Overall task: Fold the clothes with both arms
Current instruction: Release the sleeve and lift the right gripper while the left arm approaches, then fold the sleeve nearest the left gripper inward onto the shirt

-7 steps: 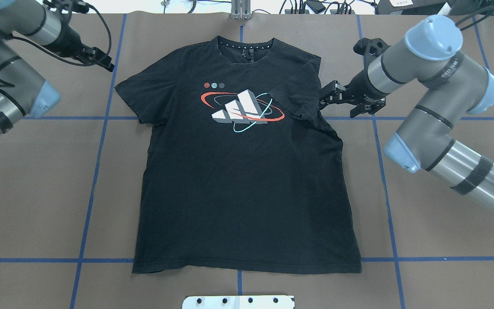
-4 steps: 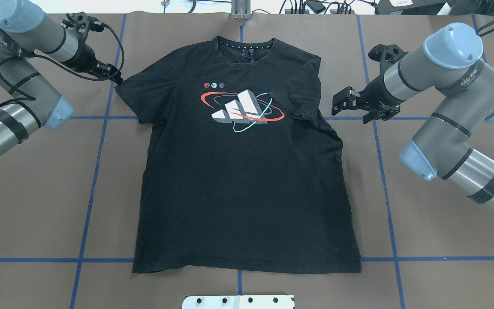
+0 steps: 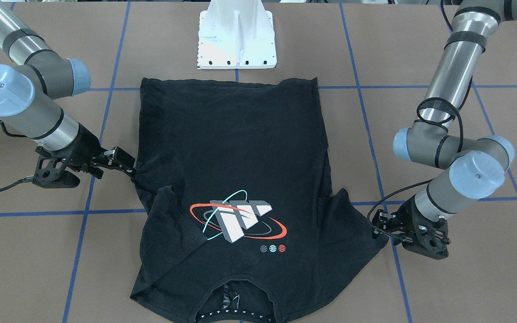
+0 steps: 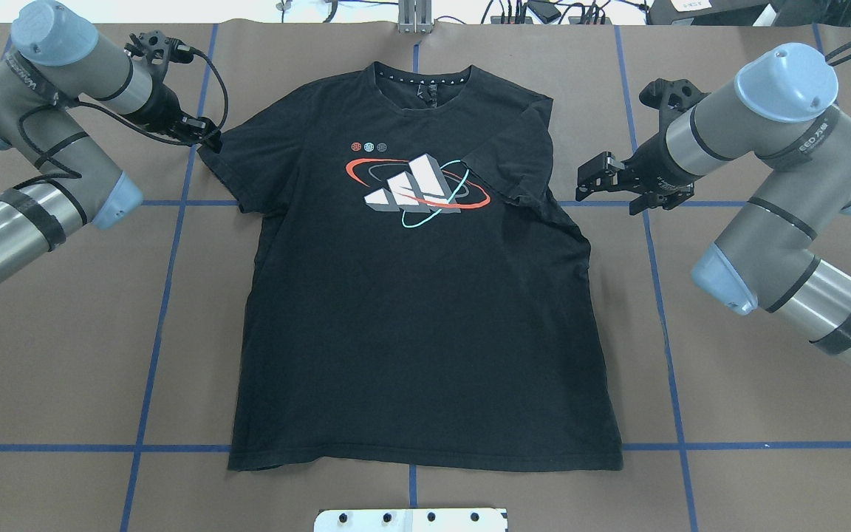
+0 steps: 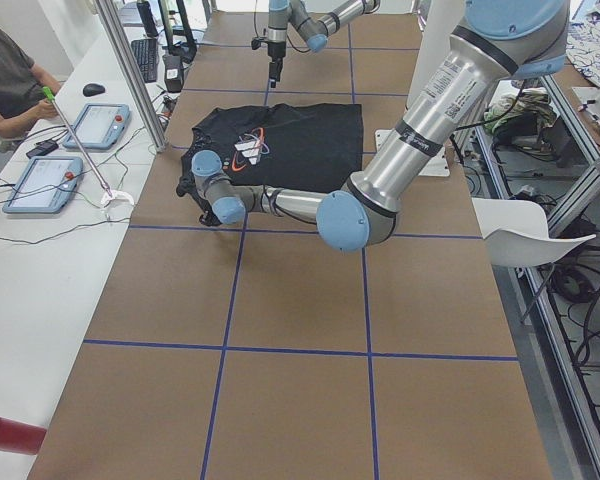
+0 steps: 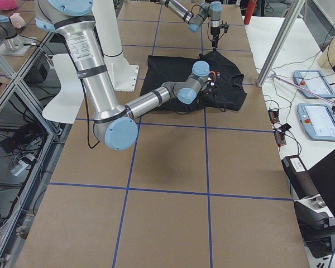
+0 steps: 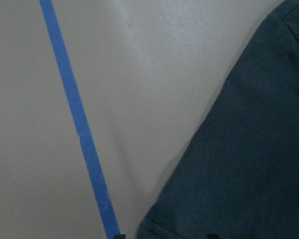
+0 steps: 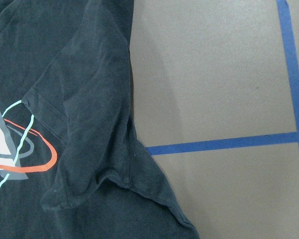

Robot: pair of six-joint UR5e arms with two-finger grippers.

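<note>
One black T-shirt (image 4: 411, 310) lies flat, print up, mid-table (image 4: 49, 332), collar at the far side from the robot, hem near its base. Its right sleeve (image 4: 514, 159) lies folded in over the chest, its edge touching the orbit graphic (image 4: 414, 188). The left sleeve (image 4: 237, 166) is spread out flat.

The left gripper (image 4: 204, 139) sits low at the outer edge of the left sleeve. In the wrist view two dark tips show well apart at the bottom edge with the sleeve corner between them, so its jaws read as open, nothing held. The right gripper (image 4: 584, 181) hovers just beside the shirt's right side, apart from the cloth, jaws spread, empty.

Step in hand, as I judge it: the left arm takes the left sleeve and folds it in to match the other side.

To do it well:
- close on the sleeve's outer corner, both layers, not the table paper
- lift only a little, else the whole shirt drags toward the blue tape line (image 7: 74, 114)
- carry straight across toward the graphic, so the crease runs parallel to the side seam
- lay it flat before letting go, since thin cotton bunches
- keep the right gripper clear of the incoming sleeve
</note>
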